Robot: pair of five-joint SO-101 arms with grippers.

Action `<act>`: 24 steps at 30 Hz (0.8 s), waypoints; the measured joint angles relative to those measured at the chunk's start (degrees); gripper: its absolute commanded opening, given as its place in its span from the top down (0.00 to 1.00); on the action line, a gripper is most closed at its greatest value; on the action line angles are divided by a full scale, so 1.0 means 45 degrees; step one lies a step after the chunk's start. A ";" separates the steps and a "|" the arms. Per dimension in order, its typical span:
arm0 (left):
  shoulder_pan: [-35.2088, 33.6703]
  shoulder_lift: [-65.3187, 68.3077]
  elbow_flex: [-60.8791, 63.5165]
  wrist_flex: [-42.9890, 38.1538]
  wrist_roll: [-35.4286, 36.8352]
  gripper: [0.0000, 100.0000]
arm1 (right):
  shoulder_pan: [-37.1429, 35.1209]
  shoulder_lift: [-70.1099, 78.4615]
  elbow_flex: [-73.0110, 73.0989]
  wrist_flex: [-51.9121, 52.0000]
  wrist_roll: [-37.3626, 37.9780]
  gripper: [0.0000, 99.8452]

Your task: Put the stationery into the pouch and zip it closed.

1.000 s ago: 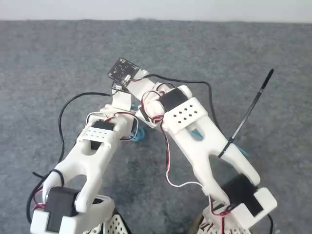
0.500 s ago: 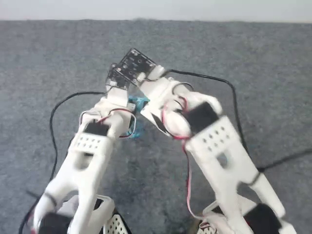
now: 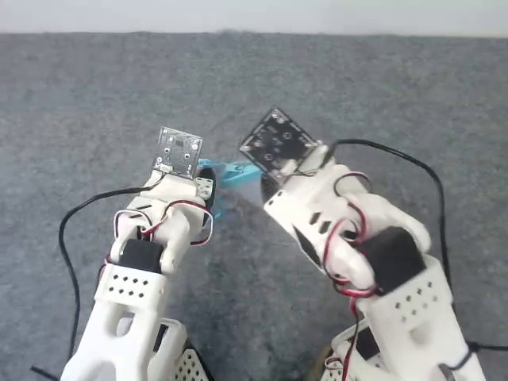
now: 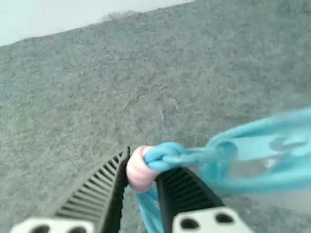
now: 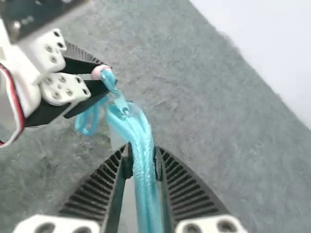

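Drawn apart, left end effector [image 4: 142, 167] pinches pull [image 4: 137, 175], right end effector [image 5: 142, 150] pouch [image 4: 262, 145], stretched between.

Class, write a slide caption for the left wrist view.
Left jaws pinch the pink bead on the cord of the pouch.

Wrists separated since a second ago. The left wrist's square camera board [image 3: 178, 151], earlier tucked under the right one at mid-counter, has been drawn back toward its base and to the left. The right wrist's black camera board [image 3: 278, 144] has been carried out to the right. Its white forearm [image 3: 413, 309], earlier laid long and flat, has been folded up nearer the lens. Translucent turquoise zip pouch [image 3: 236, 172], earlier all but hidden, is now exposed and pulled taut across the opened gap, between left gripper [image 4: 141, 162] on the pink bead zip pull [image 4: 137, 171] and right gripper [image 5: 141, 154].
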 measured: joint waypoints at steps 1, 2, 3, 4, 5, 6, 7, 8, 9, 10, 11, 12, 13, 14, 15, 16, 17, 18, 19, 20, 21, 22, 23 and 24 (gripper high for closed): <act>0.0020 0.0000 0.0000 0.0000 0.0000 0.99 | 0.0137 -0.0117 0.0000 0.0059 0.0000 1.00; 0.0020 0.0000 0.0000 0.0000 0.0000 0.99 | 0.0293 -0.0195 0.0000 0.0059 0.0000 1.00; 0.0020 0.0000 0.0000 0.0000 0.0000 0.99 | 0.0410 -0.0274 0.0000 0.0059 0.0000 1.00; 0.0020 0.0020 0.0000 0.0000 0.0000 0.99 | 0.0547 -0.0274 0.0000 0.0059 0.0000 1.00; 0.0020 0.0098 0.0000 0.0000 0.0000 0.99 | 0.0664 -0.0274 0.0000 0.0059 0.0020 1.00; 0.0020 0.0176 0.0000 0.0000 0.0000 0.99 | 0.0781 -0.0274 0.0000 0.0059 0.0020 1.00; 0.0020 0.0254 0.0000 0.0000 0.0000 0.99 | 0.0957 -0.0293 0.0000 0.0059 0.0020 1.00; 0.0020 0.0313 0.0000 0.0000 0.0000 0.99 | 0.1114 -0.0293 -0.0020 0.0039 0.0020 1.00; 0.0020 0.0313 0.0000 0.0000 0.0000 0.99 | 0.1250 -0.0293 -0.0020 -0.0020 0.0078 1.00; 0.0020 0.0313 0.0000 0.0000 0.0000 0.99 | 0.1407 -0.0293 -0.0020 -0.0020 0.0156 1.00; 0.0020 0.0313 0.0000 0.0000 0.0000 0.99 | 0.1582 -0.0293 -0.0020 -0.0020 0.0254 1.00; 0.0020 0.0313 0.0000 0.0000 0.0000 0.99 | 0.1758 -0.0293 -0.0039 -0.0020 0.0332 1.00; 0.0020 0.0313 0.0000 -0.0020 0.0000 0.99 | 0.1973 -0.0313 -0.0059 -0.0020 0.0391 1.00; 0.0020 0.0313 0.0000 -0.0020 0.0000 0.99 | 0.2227 -0.0313 -0.0059 -0.0020 0.0449 1.00; 0.0039 0.0313 0.0000 -0.0020 0.0000 0.99 | 0.2403 -0.0313 -0.0059 -0.0020 0.0527 1.00; 0.0039 0.0313 -0.0020 -0.0059 0.0000 0.99 | 0.2579 -0.0313 -0.0078 -0.0020 0.0586 1.00; 0.0039 0.0313 -0.0020 -0.0098 0.0000 0.99 | 0.2774 -0.0313 -0.0078 -0.0020 0.0606 1.00; 0.0059 0.0313 -0.0020 -0.0137 0.0000 0.99 | 0.2950 -0.0332 -0.0098 -0.0020 0.0645 1.00; 0.0059 0.0313 -0.0020 -0.0156 0.0000 0.99 | 0.3106 -0.0332 -0.0098 -0.0020 0.0684 1.00; 0.0059 0.0313 -0.0020 -0.0156 0.0000 0.99 | 0.3243 -0.0332 -0.0098 -0.0020 0.0723 1.00; 0.0059 0.0313 -0.0020 -0.0156 0.0000 0.99 | 0.3380 -0.0332 -0.0098 0.0020 0.0860 1.00; 0.0059 0.0313 -0.0020 -0.0156 0.0000 0.99 | 0.3516 -0.0352 -0.0059 0.0020 0.0977 1.00; 0.0098 0.0313 -0.0020 -0.0156 0.0000 0.99 | 0.3653 -0.0449 0.0000 0.0020 0.1074 1.00; 0.0137 0.0313 -0.0020 -0.0176 0.0000 0.99 | 0.3810 -0.0547 0.0059 0.0020 0.1172 1.00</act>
